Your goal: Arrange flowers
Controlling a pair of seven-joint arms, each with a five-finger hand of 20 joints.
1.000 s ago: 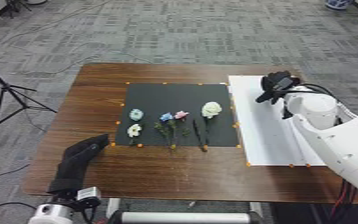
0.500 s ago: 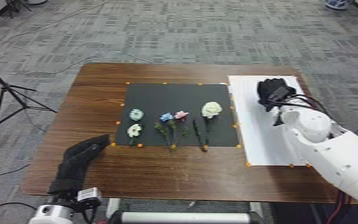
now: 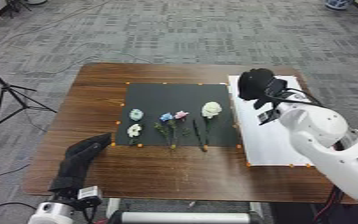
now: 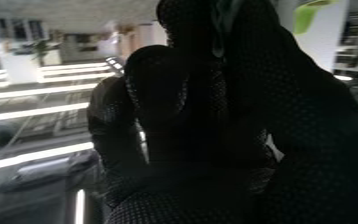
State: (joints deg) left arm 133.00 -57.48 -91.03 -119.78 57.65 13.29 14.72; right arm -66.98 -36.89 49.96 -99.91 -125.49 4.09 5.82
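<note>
In the head view, my right hand (image 3: 256, 84) is over the upper left part of the white board (image 3: 286, 145). On the black mat (image 3: 162, 95) lie a pale blue flower (image 3: 136, 114), a white flower (image 3: 134, 130), a small blue flower (image 3: 167, 117), a pink flower (image 3: 181, 115) and a large cream flower (image 3: 211, 109), with green stems toward the near edge. My left hand (image 3: 85, 152) hovers left of the mat with its fingers straight. The right wrist view has my right hand (image 4: 291, 105) close up, with a thin dark green strip (image 4: 224, 22) against the glove.
Small orange markers edge the mat and the board on the brown table (image 3: 158, 175). A black tripod (image 3: 7, 87) stands on the floor left of the table. A white bar (image 3: 184, 217) runs along the near side.
Over the board, my right hand has moved left toward the mat and turned, its arm following. The left hand and the flowers on the mat have stayed where they were.
</note>
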